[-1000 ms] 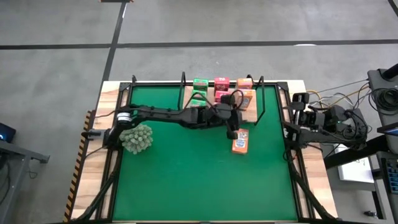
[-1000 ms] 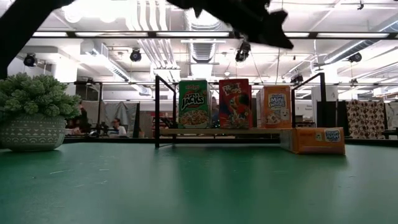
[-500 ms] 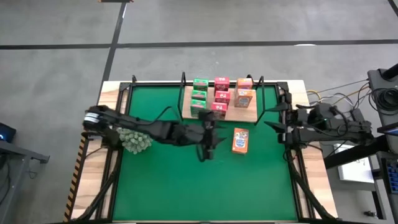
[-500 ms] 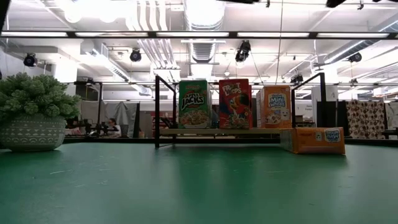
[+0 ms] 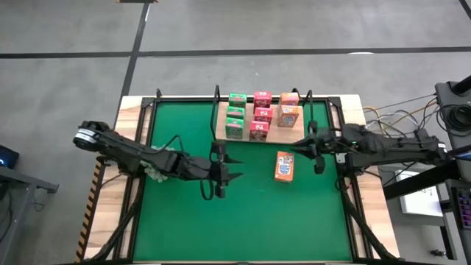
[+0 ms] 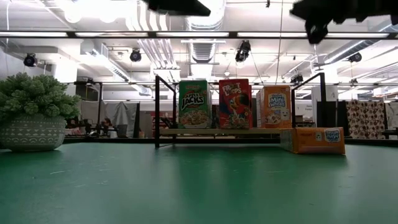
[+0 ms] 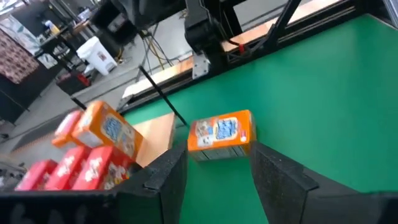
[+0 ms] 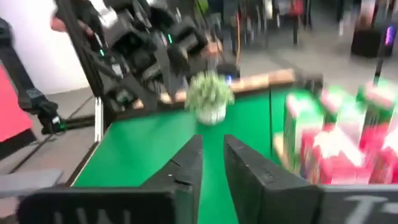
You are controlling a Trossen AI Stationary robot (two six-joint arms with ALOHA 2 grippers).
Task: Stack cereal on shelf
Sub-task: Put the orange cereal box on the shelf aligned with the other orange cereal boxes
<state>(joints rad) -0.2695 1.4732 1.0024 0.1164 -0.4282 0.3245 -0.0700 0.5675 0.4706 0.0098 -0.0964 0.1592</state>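
Note:
The wooden shelf point(image 5: 276, 135) at the table's far side carries several upright cereal boxes in green point(image 5: 235, 112), pink-red point(image 5: 263, 113) and orange point(image 5: 289, 115). One more orange cereal box point(image 5: 284, 165) lies flat on the green mat just in front of the shelf's right end. My left gripper point(image 5: 221, 174) hovers open over the mat, left of that box, which shows beyond its fingers point(image 7: 221, 133). My right gripper point(image 5: 310, 145) hangs by the shelf's right end, above and right of the lying box. Its fingers point(image 8: 212, 163) leave only a narrow slit, with nothing in it.
A grey-green spiky plant in a patterned pot point(image 6: 34, 118) stands at the mat's left, partly under my left arm point(image 5: 152, 174). Black wire uprights point(image 6: 156, 111) rise at both shelf ends. Open green mat point(image 5: 243, 221) spreads toward the near edge.
My left gripper has drawn back from the lying orange box, going toward the table's left and near edges. My right gripper has come in from the right edge toward the shelf's right end. The boxes have kept their places.

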